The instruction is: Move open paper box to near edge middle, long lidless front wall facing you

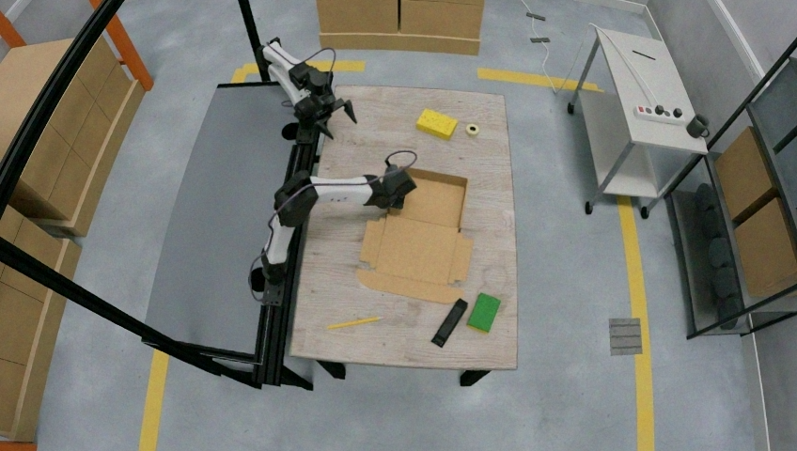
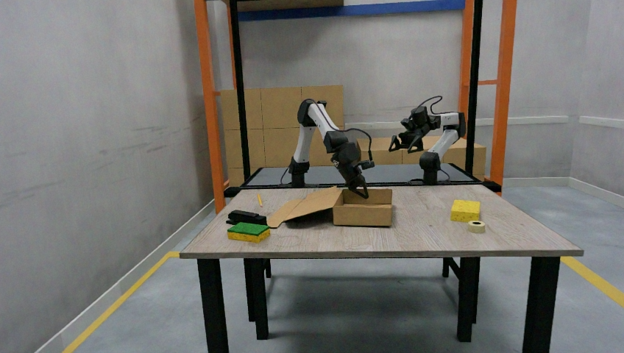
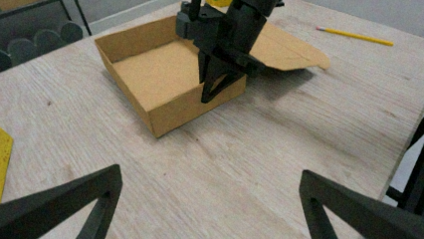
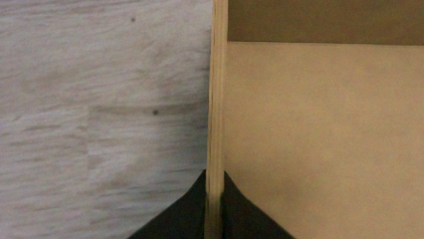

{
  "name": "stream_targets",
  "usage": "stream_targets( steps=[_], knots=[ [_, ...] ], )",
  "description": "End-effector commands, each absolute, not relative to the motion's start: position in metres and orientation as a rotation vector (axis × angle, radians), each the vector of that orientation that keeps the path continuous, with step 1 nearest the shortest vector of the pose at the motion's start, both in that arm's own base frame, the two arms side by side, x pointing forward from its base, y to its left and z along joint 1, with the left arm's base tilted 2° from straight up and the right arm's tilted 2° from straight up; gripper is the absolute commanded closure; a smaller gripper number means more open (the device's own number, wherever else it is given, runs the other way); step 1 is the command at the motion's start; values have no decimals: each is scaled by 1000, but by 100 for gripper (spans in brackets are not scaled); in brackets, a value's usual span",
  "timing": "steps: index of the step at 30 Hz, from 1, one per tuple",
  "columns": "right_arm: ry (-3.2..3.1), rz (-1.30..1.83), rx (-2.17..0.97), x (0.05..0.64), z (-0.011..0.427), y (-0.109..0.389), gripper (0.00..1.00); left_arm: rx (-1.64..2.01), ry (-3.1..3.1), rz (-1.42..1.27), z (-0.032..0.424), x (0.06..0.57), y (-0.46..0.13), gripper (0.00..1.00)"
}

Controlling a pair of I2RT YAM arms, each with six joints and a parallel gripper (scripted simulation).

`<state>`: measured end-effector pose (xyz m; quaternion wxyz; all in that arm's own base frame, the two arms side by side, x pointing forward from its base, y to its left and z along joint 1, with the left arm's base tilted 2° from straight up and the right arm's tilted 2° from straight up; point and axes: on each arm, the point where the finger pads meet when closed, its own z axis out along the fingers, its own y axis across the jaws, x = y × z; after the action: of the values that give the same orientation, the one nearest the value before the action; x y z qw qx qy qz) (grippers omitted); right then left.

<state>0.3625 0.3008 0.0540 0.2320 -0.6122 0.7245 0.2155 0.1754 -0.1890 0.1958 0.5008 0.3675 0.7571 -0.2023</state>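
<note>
The open paper box (image 1: 439, 204) (image 2: 362, 215) (image 3: 154, 70) (image 4: 323, 124) stands folded around the table's middle, away from the near edge. Its long front wall faces the left arm's side, roughly square to that edge. Its lid (image 1: 416, 251) (image 2: 306, 206) (image 3: 284, 50) hangs open towards the right arm's side and slopes down to the table, its flaps (image 1: 461, 256) looking nearly flat. My right gripper (image 2: 363, 195) (image 3: 202, 101) (image 4: 214, 179) is shut on the short wall facing the robot. My left gripper (image 1: 341, 128) (image 2: 400, 151) (image 3: 210, 176) is open and empty, above the near edge.
A yellow sponge (image 1: 436, 124) (image 2: 464, 210) and a tape roll (image 1: 472, 129) (image 2: 476, 226) lie on the left arm's side. Beyond the lid lie a black object (image 1: 449, 322), a green-topped sponge (image 1: 484, 312) and a pencil (image 1: 353, 322) (image 3: 355, 36).
</note>
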Motion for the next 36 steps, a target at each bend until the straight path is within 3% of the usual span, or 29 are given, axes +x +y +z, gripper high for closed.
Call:
stream_targets(
  steps=[1,36],
  knots=[
    [1947,584,-1720,359,66,290,100,895,1837,-495,192,171,-189,0],
    [1724,663,-1997,340,60,267,100,954,1788,-549,193,143,-190,0]
  ],
)
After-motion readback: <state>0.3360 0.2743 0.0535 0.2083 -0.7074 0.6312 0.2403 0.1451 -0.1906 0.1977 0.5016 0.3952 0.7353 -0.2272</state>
